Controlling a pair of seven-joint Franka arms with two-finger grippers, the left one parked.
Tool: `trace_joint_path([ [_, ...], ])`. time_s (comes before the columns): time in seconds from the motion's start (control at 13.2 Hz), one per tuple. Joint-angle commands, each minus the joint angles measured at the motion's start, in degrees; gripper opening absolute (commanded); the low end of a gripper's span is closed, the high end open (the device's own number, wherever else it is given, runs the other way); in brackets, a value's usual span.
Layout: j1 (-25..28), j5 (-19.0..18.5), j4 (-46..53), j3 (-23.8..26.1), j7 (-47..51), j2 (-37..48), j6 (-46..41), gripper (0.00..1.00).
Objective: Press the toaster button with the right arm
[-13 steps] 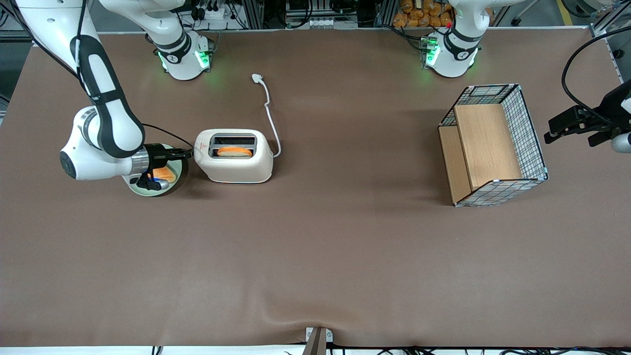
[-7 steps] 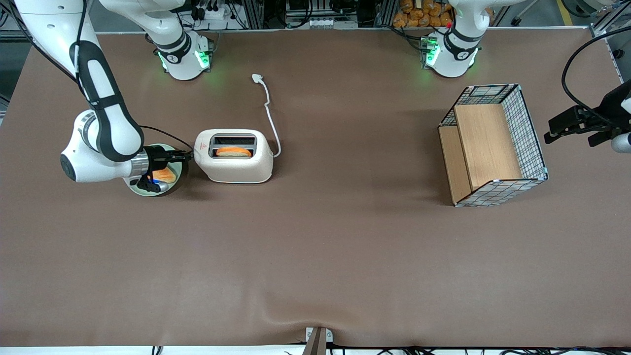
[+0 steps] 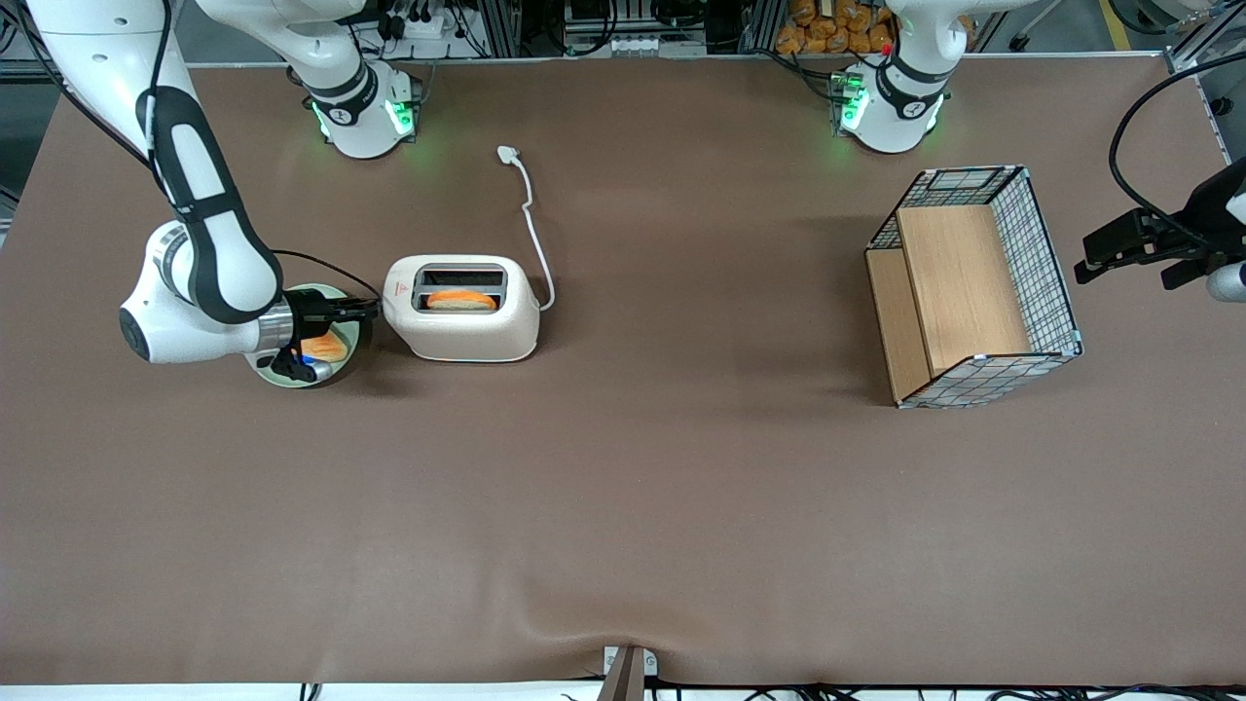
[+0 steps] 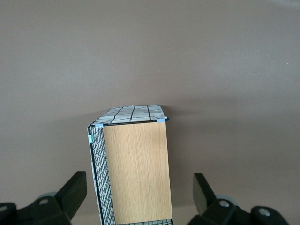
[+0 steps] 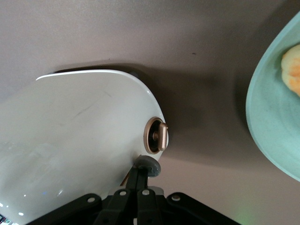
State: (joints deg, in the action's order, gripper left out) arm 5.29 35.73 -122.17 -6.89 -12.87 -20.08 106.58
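Motion over the last second is slight. The right arm (image 3: 200, 263) has shifted its wrist a little, while the gripper (image 3: 373, 309) has stayed at the narrow end of the toaster (image 3: 460, 316). The toaster itself has barely moved, and the bread slice (image 3: 460, 300) in its slot nearer the front camera shows much as before. I take this as the press being under way or just finishing, not a fresh approach. Whether the lever has latched cannot be told.

The toaster stands on the surface (image 3: 623, 506) toward the working arm's end. It is closer to the edge where the arm bases stand than to the edge nearest the front camera. Its cord (image 3: 533, 229) trails toward the bases. The gripper hangs over a pale green plate (image 3: 343, 368) just beside the toaster.

In the right wrist view the fingers (image 5: 133, 185) are pressed together, holding nothing. Their tip is at the toaster button (image 5: 148, 166), a small bronze knob on the toaster's rounded end. It appears to touch the button, though real contact is hard to confirm. If the lever still has travel, the push probably needs to continue along the slot.
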Motion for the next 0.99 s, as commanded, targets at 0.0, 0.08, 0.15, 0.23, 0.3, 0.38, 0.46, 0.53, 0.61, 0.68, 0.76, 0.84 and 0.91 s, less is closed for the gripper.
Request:
trace_joint_path([
  [0.0, -0.28, 2.41, 1.75, 0.92, -1.63, -4.62, 3.37, 0.00],
  [0.08, -0.28, 2.41, 1.84, 1.00, -1.63, -4.62, 3.37, 0.00],
  [0.15, -0.28, 2.41, 1.84, 0.92, -1.63, -4.62, 3.37, 0.00],
  [0.23, -0.37, 2.41, 1.93, 0.92, -1.54, -4.80, 3.37, 0.00],
  [0.3, -0.37, 2.41, 2.19, 0.92, -1.54, -4.80, 3.02, 0.00],
  [0.38, -0.37, 2.33, 2.37, 0.92, -1.45, -4.80, 2.93, 0.00],
  [0.46, -0.46, 2.33, 2.72, 0.92, -1.45, -4.80, 2.84, 0.00],
  [0.53, -0.72, 2.24, 3.07, 0.92, -1.45, -4.62, 2.32, 0.00],
  [0.61, -0.81, 2.24, 3.68, 0.83, -1.37, -4.45, 1.18, 0.00],
  [0.68, -0.90, 2.06, 4.56, 0.74, -1.10, -4.19, -0.13, 0.00],
  [0.76, -0.90, 1.63, 5.87, 0.48, -0.75, -3.83, -1.97, 0.00],
  [0.84, -0.90, 1.45, 7.10, 0.30, -0.66, -3.31, -3.91, 0.00],
  [0.91, -0.90, 1.27, 8.25, 0.13, -0.23, -2.87, -5.23, 0.00],
])
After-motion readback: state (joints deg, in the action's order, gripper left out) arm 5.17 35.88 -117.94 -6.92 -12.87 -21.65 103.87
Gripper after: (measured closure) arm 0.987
